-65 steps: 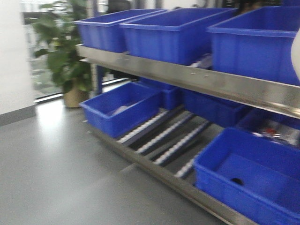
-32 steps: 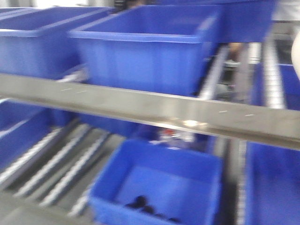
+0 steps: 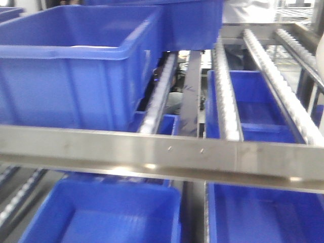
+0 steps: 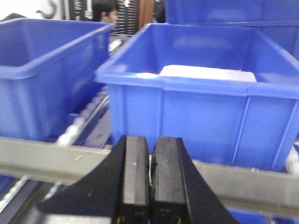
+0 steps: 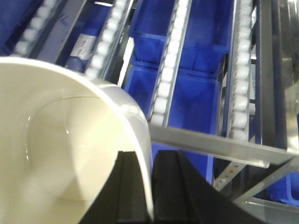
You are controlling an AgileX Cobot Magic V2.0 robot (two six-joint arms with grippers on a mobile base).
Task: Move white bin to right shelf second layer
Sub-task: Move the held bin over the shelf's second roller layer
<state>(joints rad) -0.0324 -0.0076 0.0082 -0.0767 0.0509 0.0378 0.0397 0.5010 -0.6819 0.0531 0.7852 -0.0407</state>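
In the right wrist view the white bin (image 5: 60, 140) fills the lower left, its glossy mouth facing the camera. My right gripper (image 5: 150, 186) is shut on its right wall, one black finger inside and one outside. Beneath it run the right shelf second layer's white roller rails (image 5: 170, 70) and a steel bar (image 5: 210, 144). The front view shows the same rails (image 3: 228, 101) behind the screwed front bar (image 3: 162, 157). My left gripper (image 4: 149, 163) is shut with nothing held, level with a steel bar (image 4: 46, 158).
A large blue crate (image 3: 71, 76) sits on the rack's left part, and more blue crates (image 3: 106, 212) stand on the level below. The left wrist view faces a blue crate (image 4: 205, 107) with something white inside. A person's head (image 4: 105, 11) shows far behind.
The front view has swung right and closed in on the rack. The floor and potted plant have left the view, and the front bar now crosses the lower middle.
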